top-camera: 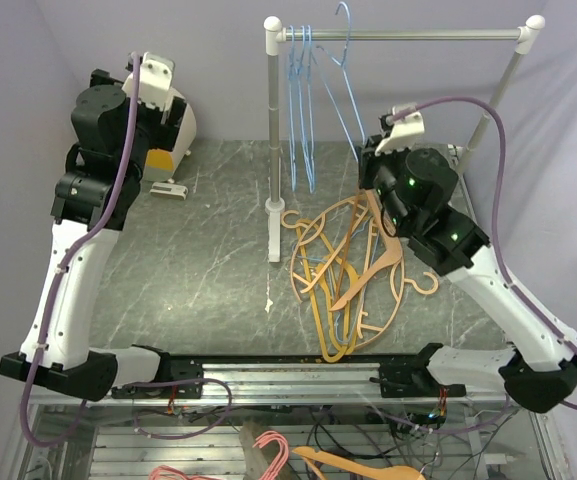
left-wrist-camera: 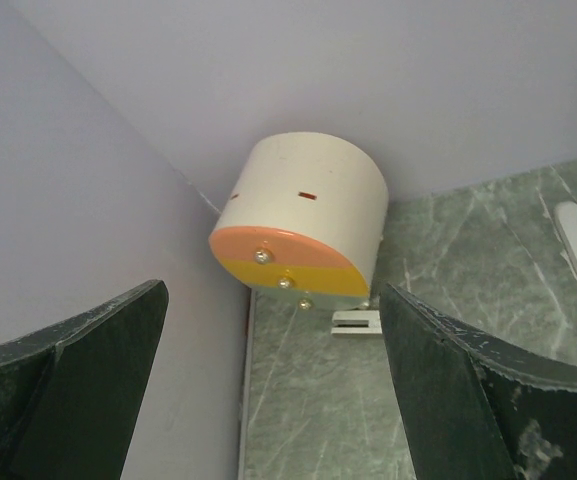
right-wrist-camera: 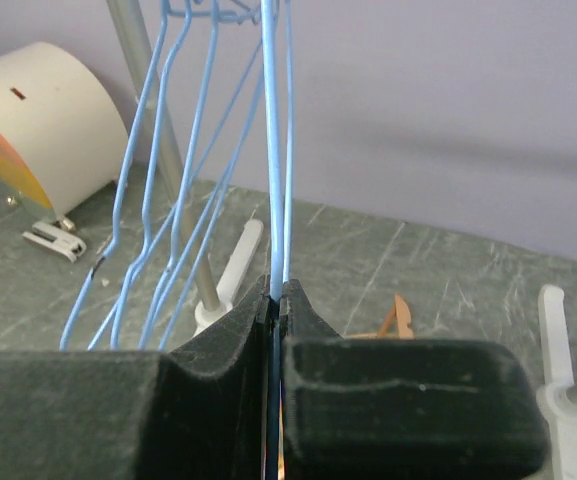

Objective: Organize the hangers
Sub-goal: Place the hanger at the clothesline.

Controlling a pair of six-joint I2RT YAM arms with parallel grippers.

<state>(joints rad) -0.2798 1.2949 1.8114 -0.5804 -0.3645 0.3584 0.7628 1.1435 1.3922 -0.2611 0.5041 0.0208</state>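
Right gripper (right-wrist-camera: 276, 292): clamped on a light-blue wire hanger (right-wrist-camera: 275, 150).
Left gripper (left-wrist-camera: 273, 320): jaws spread, empty.
Orange hangers (top-camera: 366, 268): heaped on table (top-camera: 208, 260).

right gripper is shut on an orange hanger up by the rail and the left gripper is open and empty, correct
Not quite. The right gripper is shut on a blue wire hanger, not an orange one; the right wrist view shows it. The orange hangers lie on the table. The left gripper is open and empty.

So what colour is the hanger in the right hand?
Light blue; hanger and right hand show best in the right wrist view.
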